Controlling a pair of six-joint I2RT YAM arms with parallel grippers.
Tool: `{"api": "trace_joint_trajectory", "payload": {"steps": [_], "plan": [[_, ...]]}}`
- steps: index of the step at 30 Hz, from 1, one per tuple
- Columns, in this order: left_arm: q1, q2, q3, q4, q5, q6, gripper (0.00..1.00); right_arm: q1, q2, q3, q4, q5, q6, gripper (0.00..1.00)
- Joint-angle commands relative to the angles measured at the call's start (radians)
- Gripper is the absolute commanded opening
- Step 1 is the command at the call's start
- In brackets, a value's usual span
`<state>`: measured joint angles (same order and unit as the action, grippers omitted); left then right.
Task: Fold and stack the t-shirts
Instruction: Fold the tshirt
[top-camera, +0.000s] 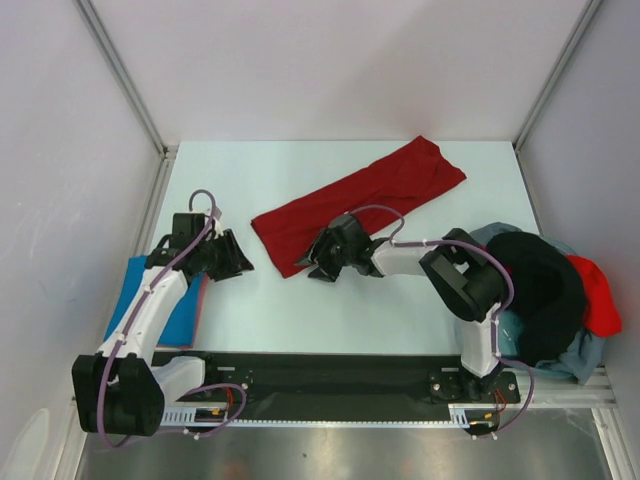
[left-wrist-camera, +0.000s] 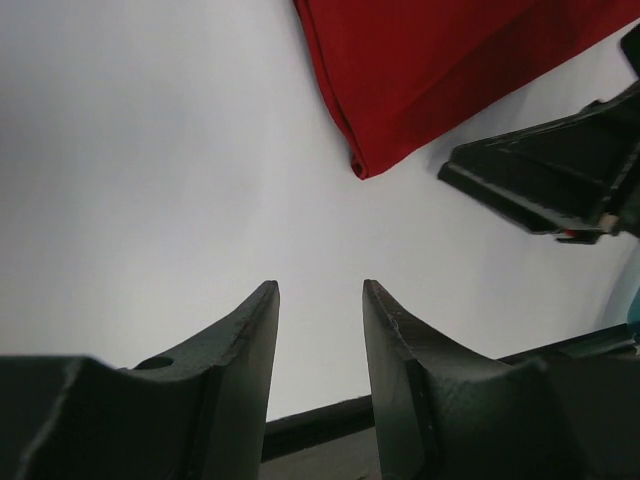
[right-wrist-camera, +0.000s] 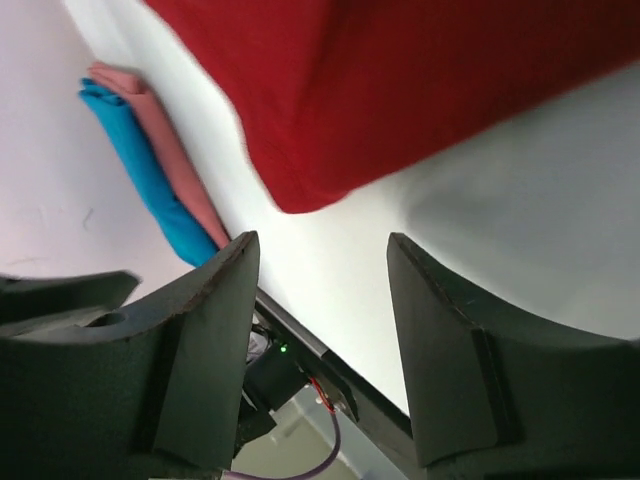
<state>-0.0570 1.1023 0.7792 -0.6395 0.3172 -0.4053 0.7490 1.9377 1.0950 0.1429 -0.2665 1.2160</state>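
Nearest of all, the black rail (top-camera: 330, 370) carrying both arm bases ran along the table's (top-camera: 300, 320) front edge, well nearer than the dark red t-shirt (top-camera: 360, 200). Left of that shirt and nearer, a folded bright blue t-shirt (top-camera: 122, 308) lay flat under the left arm, with a strip of pinkish-red cloth (top-camera: 203, 300) against the side facing the dark red one. Right of the shirt and nearer, a loose heap sat at the table's edge: a black t-shirt (top-camera: 545, 290) on top, a brighter red t-shirt (top-camera: 598, 295) beside it, and a pale grey-blue t-shirt (top-camera: 585, 355) showing beneath. The left gripper (top-camera: 232, 258) sat left of the shirt's near end and apart from it. Its jaws stood moderately parted, with bare table between them and nothing held. The right gripper (top-camera: 322, 262) hung at the shirt's near-left end with its jaws spread wide and empty; the wrist view showed the cloth's rounded corner just past the fingertips, though whether they touched it could not be told. The dark red t-shirt itself lay farthest, folded into a long band slanting from near-left to far-right.
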Motion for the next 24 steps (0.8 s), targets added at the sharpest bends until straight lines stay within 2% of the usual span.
{"api": "trace_joint_trajectory", "payload": {"steps": [1, 6, 17, 19, 21, 22, 24], "plan": [[-0.006, -0.032, -0.006, 0.006, -0.015, -0.024, 0.45, 0.039, 0.043, 0.011, 0.006, 0.078, 0.145, 0.58], [-0.006, -0.03, 0.014, 0.004, -0.03, -0.012, 0.45, 0.093, 0.055, 0.062, -0.095, 0.179, 0.168, 0.57], [0.002, -0.012, 0.045, -0.003, -0.055, 0.025, 0.46, 0.09, 0.176, 0.18, -0.224, 0.21, 0.178, 0.46], [0.005, -0.007, 0.051, -0.006, -0.053, 0.031, 0.47, 0.087, 0.19, 0.2, -0.249, 0.19, 0.171, 0.38], [0.009, 0.001, 0.064, -0.011, -0.063, 0.045, 0.47, 0.087, 0.196, 0.206, -0.285, 0.181, 0.156, 0.24], [0.011, 0.004, 0.072, -0.012, -0.064, 0.048, 0.47, 0.082, 0.196, 0.206, -0.296, 0.178, 0.146, 0.12], [0.017, 0.014, 0.081, -0.017, -0.066, 0.057, 0.47, 0.075, 0.191, 0.2, -0.319, 0.149, 0.108, 0.0]]}}
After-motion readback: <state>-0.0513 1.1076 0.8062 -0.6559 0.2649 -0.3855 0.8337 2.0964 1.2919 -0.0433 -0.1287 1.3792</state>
